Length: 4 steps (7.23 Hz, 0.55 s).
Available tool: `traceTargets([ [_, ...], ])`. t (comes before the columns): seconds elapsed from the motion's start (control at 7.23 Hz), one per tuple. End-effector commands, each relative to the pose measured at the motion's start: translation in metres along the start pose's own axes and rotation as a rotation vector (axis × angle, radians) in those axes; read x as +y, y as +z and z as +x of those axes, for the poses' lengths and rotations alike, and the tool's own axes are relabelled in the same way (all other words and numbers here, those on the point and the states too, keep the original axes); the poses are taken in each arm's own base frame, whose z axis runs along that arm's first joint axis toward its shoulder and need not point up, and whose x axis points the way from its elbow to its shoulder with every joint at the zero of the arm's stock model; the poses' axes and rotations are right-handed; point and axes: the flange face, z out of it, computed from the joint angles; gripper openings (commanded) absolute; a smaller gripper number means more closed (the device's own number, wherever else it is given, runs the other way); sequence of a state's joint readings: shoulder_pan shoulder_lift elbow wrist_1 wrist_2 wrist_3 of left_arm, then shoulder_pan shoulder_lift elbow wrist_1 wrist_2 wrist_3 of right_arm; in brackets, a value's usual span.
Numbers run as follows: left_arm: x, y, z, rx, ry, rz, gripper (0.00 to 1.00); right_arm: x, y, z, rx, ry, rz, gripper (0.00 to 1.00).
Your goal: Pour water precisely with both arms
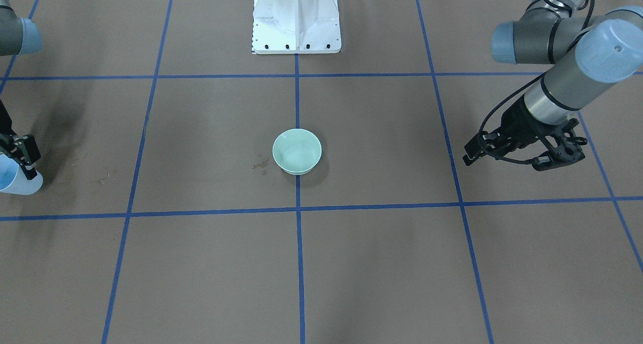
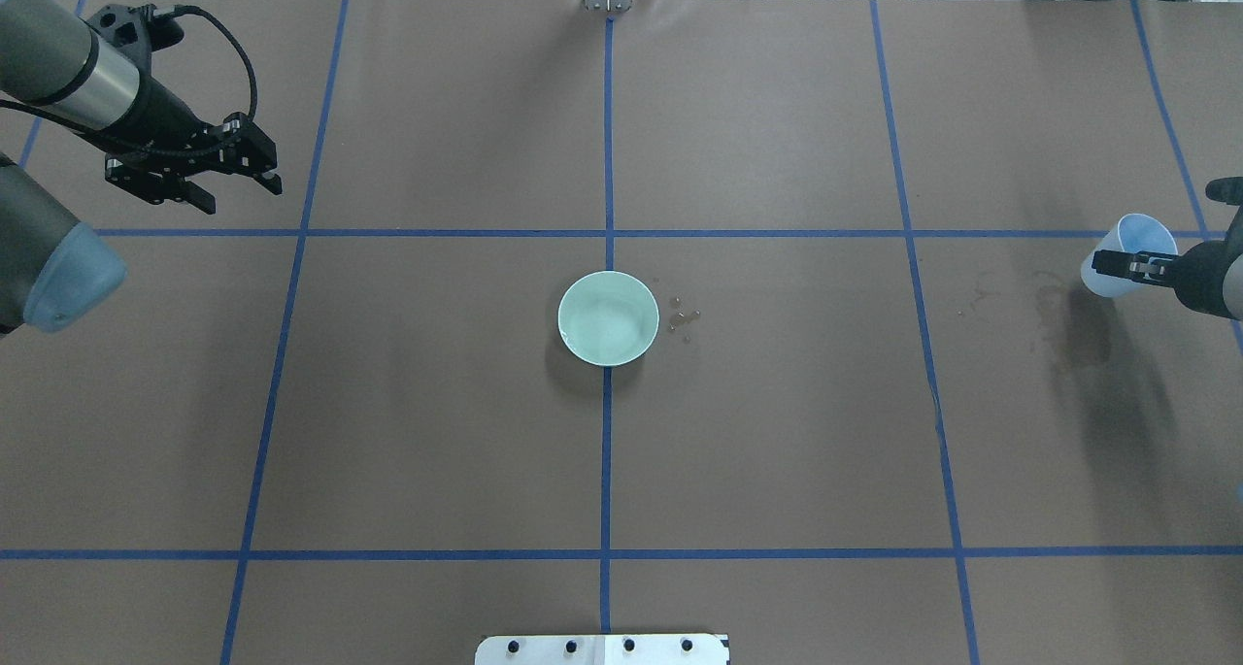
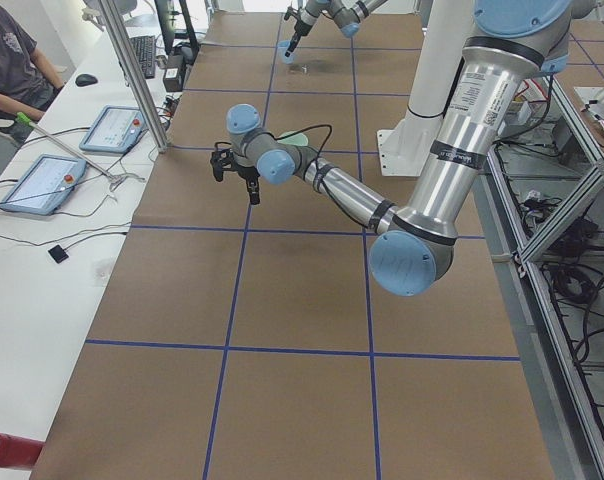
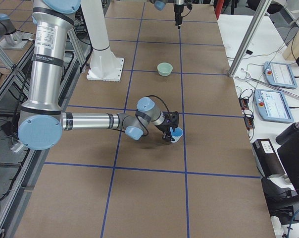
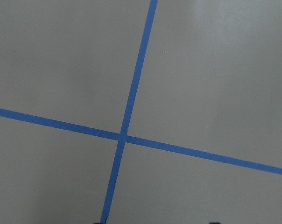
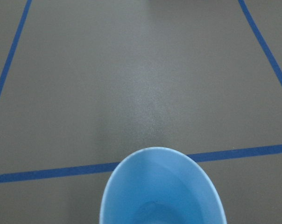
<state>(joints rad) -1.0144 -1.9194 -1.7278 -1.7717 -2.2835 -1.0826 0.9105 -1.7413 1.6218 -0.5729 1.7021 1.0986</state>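
Over at the far left of the overhead view, the left arm reaches in above the brown table. The left claw hangs over a crossing of the blue tape lines. Its two fingers are spread wide with nothing between them, and the left wrist view shows only bare table and tape below it.

At the middle of the table a pale green bowl sits on the centre tape line, well apart from both claws. The water shows as a small cluster of shiny drops on the table, just beside the bowl on its right and not touching it. The inside of the bowl has a pale sheen, but I cannot tell whether any liquid lies in it. At the bottom edge, in line with the bowl, is the white pedestal.

Further right, a darker blotchy patch marks the table. At the right edge the right arm comes in low, and the right claw grips a light blue cup around its body. The cup's open mouth fills the bottom of the right wrist view. A faint ring shows deep inside, but I cannot tell whether that is liquid.
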Motion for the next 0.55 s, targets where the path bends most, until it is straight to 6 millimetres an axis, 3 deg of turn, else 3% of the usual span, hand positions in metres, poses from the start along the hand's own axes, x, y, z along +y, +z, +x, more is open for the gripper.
traceTargets([
  [0.0, 0.0024, -0.0027, 0.0009, 0.004, -0.011, 0.003, 0.81, 0.0016, 0.0039, 0.0049, 0.013, 0.074, 0.001, 0.52],
  [0.14, 0.0022, -0.0017, -0.0004, 0.002, -0.013, 0.002, 0.81, 0.0022, 0.007, 0.0096, 0.027, 0.075, 0.008, 0.63],
  [0.42, 0.0016, 0.002, -0.001, -0.003, -0.014, -0.003, 0.81, 0.0005, 0.0137, 0.0086, 0.031, 0.111, 0.008, 0.97],
])
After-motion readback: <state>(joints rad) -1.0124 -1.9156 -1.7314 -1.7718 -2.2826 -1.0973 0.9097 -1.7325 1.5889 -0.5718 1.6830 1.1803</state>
